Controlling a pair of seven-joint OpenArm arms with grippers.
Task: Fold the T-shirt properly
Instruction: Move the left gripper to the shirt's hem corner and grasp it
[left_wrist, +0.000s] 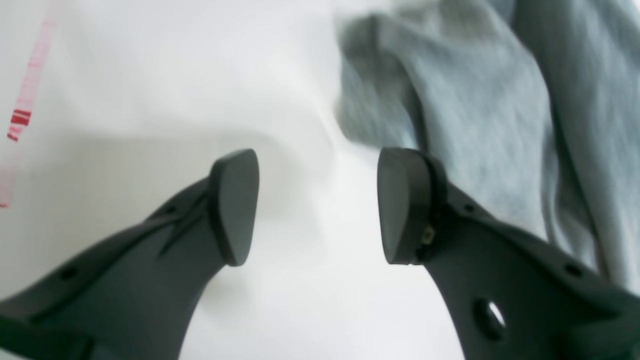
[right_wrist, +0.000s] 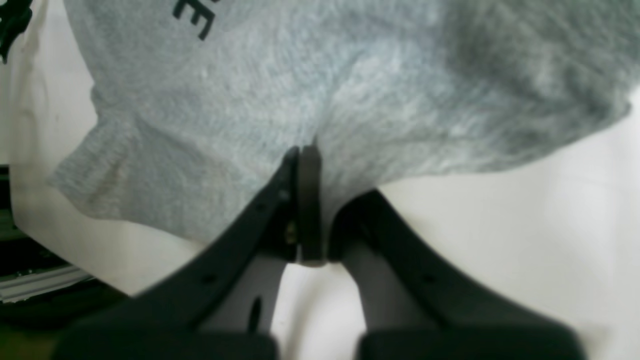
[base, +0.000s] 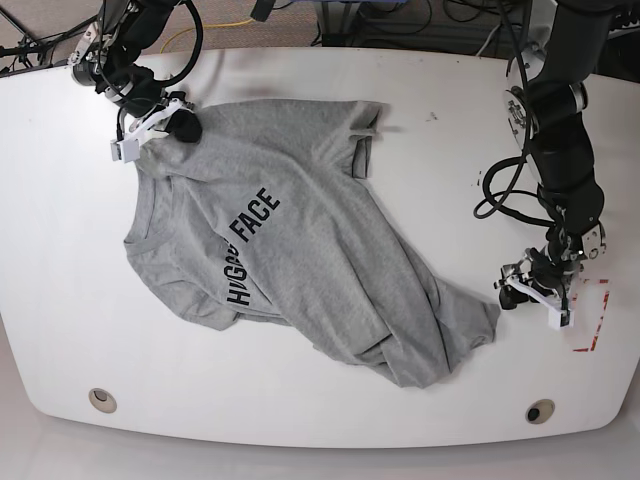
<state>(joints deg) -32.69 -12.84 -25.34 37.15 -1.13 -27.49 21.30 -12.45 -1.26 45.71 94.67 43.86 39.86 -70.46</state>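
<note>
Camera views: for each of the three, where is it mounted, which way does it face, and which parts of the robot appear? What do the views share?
Left wrist: on the left arm, looking down past the open left gripper at the white table and T-shirt edge.
Right wrist: on the right arm, looking along the right gripper, shut on T-shirt fabric.
Base: overhead, facing down on the table; both arms show.
Shared: the T-shirt and table appear in every view.

We see the T-shirt (base: 300, 240), heather grey with black "FACE" lettering readable and the other word creased, lying rumpled and slantwise across the white tabletop (base: 440, 150). One end bunches into thick folds toward the near edge; the opposite end sits at the far corner, a short sleeve folded beside it.
</note>
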